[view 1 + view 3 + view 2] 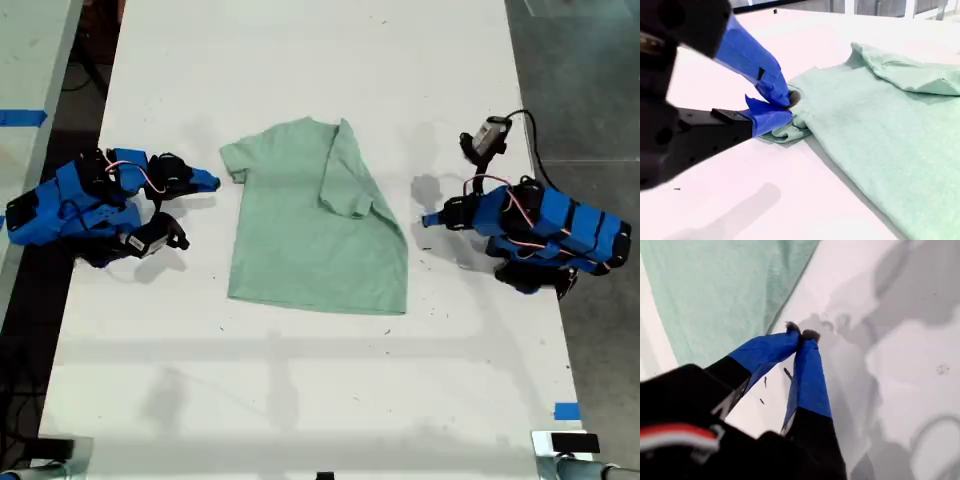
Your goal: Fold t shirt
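The pale mint-green t shirt (300, 240) lies flat mid-table, neck toward the far edge. Its sleeve on the exterior view's right is folded inward over the chest (345, 185). My first gripper (427, 220) (801, 333) rests shut and empty on bare table just off the shirt's side edge (725, 290) on the exterior view's right. Over on the exterior view's left, my second gripper (212, 182) (786, 106) is shut with its tips right at the unfolded sleeve (790, 127). It does not touch the cloth. The shirt (880, 130) spreads beyond it.
The white table (300, 400) has bare surface in front of and behind the shirt. A blue tape mark (566, 411) sits near the front corner on the exterior view's right. A cable (530, 135) loops above the first arm. Dark floor borders both table sides.
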Controlling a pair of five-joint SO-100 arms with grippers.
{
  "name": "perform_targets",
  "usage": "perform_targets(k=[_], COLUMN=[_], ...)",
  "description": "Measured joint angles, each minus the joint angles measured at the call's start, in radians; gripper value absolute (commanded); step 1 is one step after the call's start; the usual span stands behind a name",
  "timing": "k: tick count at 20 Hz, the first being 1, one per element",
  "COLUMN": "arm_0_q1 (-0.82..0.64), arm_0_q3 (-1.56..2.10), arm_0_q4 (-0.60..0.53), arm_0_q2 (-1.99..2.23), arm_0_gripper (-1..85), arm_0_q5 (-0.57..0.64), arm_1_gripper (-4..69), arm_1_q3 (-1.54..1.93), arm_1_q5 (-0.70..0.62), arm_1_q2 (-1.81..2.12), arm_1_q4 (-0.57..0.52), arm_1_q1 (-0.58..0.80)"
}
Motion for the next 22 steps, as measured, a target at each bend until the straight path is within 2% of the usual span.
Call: perform_targets(k=[5,13,16,18,21,22], arm_0_q1=[0.000,0.000,-0.012,-0.032,0.107,0.161], arm_0_q3=[0.000,0.005,-0.015,-0.026,-0.026,-0.026], arm_0_q4=[0.008,0.009,0.058,0.094,0.095,0.095], arm_0_q2=[0.000,0.000,0.000,0.000,0.000,0.000], arm_0_gripper=[-0.1,-0.1,3.9,12.5,14.2,11.5], arm_0_q5=[0.000,0.000,-0.006,-0.006,-0.063,-0.075], arm_1_gripper=[1.3,1.3,1.3,1.3,1.3,1.3], arm_1_q3=[0.014,0.017,0.017,0.017,0.017,0.017], arm_1_q5=[0.104,0.138,0.146,0.146,0.146,0.146], arm_1_q2=[0.031,0.031,0.031,0.031,0.031,0.031], arm_1_q4=[0.038,0.038,0.038,0.040,0.044,0.044], arm_1_q1=[0.005,0.003,0.003,0.003,0.009,0.009])
